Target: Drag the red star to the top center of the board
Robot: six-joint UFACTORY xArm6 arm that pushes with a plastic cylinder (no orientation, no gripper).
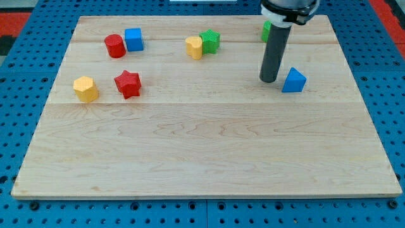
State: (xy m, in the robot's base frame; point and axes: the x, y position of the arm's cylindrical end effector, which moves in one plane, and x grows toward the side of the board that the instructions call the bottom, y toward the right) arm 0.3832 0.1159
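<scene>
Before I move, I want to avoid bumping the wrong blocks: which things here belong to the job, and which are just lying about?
Job:
red star
my tip, far to the star's right, beside the blue triangle

Lying about:
yellow hexagon
red cylinder
blue cube
yellow block
green star
green block, half hidden
blue triangle

The pale wooden bench was evenly and brightly lit; only faint, soft shadows were cast, and sharp focus was kept throughout.

Wooden board under coloured blocks
</scene>
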